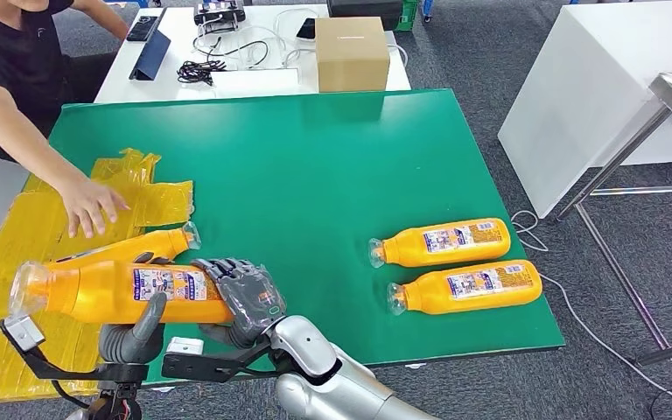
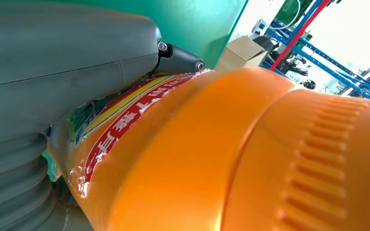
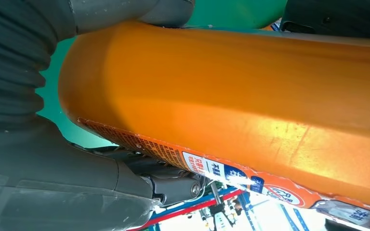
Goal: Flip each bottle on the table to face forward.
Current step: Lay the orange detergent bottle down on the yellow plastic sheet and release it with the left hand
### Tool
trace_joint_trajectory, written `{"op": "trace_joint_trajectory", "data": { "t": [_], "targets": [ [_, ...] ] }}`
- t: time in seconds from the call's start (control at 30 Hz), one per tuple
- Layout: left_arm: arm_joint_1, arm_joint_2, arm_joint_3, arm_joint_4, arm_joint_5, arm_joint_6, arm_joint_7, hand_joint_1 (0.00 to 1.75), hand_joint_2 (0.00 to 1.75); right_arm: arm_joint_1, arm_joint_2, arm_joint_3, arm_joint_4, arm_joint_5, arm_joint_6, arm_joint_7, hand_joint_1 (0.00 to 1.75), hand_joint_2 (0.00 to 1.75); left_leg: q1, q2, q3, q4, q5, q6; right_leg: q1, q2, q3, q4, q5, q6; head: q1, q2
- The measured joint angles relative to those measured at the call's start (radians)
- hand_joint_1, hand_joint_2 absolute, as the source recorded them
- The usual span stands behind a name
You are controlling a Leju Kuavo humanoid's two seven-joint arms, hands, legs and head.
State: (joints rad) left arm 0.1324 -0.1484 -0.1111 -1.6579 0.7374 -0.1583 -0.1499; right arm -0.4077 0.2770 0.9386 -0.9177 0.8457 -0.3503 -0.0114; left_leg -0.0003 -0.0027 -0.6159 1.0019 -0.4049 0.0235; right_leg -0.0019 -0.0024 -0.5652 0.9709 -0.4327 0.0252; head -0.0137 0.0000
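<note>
- Held level between both hands: an orange bottle [image 1: 114, 293], lifted off the green table [image 1: 315, 175], clear cap end pointing out past the left hand [image 1: 131, 337], label turned up.
- Left hand under the bottle's middle, thick grey thumb up against the near side; in the left wrist view, pressed close along the bottle's label [image 2: 125, 120].
- Right hand [image 1: 243, 293] wrapped round the bottle's base end, dark fingers curled over the top; in the right wrist view, closed against the orange body [image 3: 231, 96].
- Just beyond the held bottle, a second bottle [image 1: 131, 248] lying partly on yellow plastic wrap [image 1: 26, 236], cap toward the right hand's side.
- Well off to the right hand's outer side, two more bottles [image 1: 442, 242] [image 1: 468, 286] lying side by side, labels up.
- Past the left hand, a person's hand [image 1: 92, 206] reaching over the wrap.
- Far beyond both hands, a cardboard box [image 1: 352, 52] on a white table [image 1: 254, 83].
</note>
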Motion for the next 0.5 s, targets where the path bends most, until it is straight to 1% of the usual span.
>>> {"op": "trace_joint_trajectory", "data": {
  "t": [0.13,0.27,0.3,0.33,0.37,0.43,0.47,0.5],
  "targets": [
    [0.001,0.000,0.001,-0.001,0.000,0.000,0.000,1.75,1.75,0.000,0.000,0.001,0.001,0.000,0.000,0.000,1.75,1.75,0.000,0.000,0.000,0.000,0.000,0.000,0.000,0.000,0.000,0.000,0.000,0.000,0.000,0.000],
    [0.001,0.000,0.002,-0.002,-0.006,0.006,-0.003,1.75,1.75,0.001,-0.001,0.002,0.002,0.002,-0.001,0.003,0.00,0.00,0.000,0.000,0.000,0.000,0.000,0.000,0.000,0.000,-0.001,0.000,0.000,0.000,0.000,0.000],
    [-0.002,0.004,0.002,-0.003,-0.030,0.028,-0.019,1.75,1.75,0.007,-0.009,-0.001,-0.007,0.008,-0.013,0.017,0.00,0.00,0.000,0.000,0.001,0.000,0.000,0.000,0.000,0.000,-0.004,0.000,0.000,0.000,0.000,0.000],
    [-0.010,0.011,0.003,-0.004,-0.083,0.079,-0.049,1.75,1.75,0.029,-0.027,-0.012,-0.035,0.014,-0.033,0.040,0.00,0.00,0.000,-0.002,0.001,0.000,0.000,0.000,0.000,-0.002,-0.006,-0.001,0.000,0.000,0.000,0.000],
    [-0.024,0.022,0.007,-0.005,-0.179,0.158,-0.089,1.75,1.75,0.062,-0.055,-0.037,-0.085,0.020,-0.054,0.063,0.00,0.00,0.000,-0.005,0.000,0.000,0.000,0.000,0.000,-0.004,-0.005,-0.001,-0.001,0.000,0.000,0.000],
    [-0.058,0.043,0.031,-0.005,-0.475,0.335,-0.158,1.75,1.75,0.145,-0.123,-0.119,-0.216,0.030,-0.064,0.083,0.00,0.00,0.000,-0.010,-0.002,0.000,0.001,0.001,0.000,-0.010,-0.001,-0.001,-0.001,0.000,0.001,0.000],
    [-0.072,0.053,0.049,-0.006,-0.645,0.390,-0.174,1.75,1.75,0.176,-0.151,-0.166,-0.272,0.033,-0.050,0.078,0.00,0.00,0.000,-0.010,-0.003,0.000,0.001,0.001,0.000,-0.011,0.001,-0.001,0.000,0.000,0.001,0.000],
    [-0.082,0.059,0.064,-0.006,-0.807,0.414,-0.181,1.75,1.75,0.200,-0.172,-0.208,-0.314,0.040,-0.033,0.070,0.00,0.00,-0.001,-0.009,-0.003,0.000,0.001,0.001,0.000,-0.011,0.001,-0.001,0.000,0.001,0.001,0.000]
  ]
}}
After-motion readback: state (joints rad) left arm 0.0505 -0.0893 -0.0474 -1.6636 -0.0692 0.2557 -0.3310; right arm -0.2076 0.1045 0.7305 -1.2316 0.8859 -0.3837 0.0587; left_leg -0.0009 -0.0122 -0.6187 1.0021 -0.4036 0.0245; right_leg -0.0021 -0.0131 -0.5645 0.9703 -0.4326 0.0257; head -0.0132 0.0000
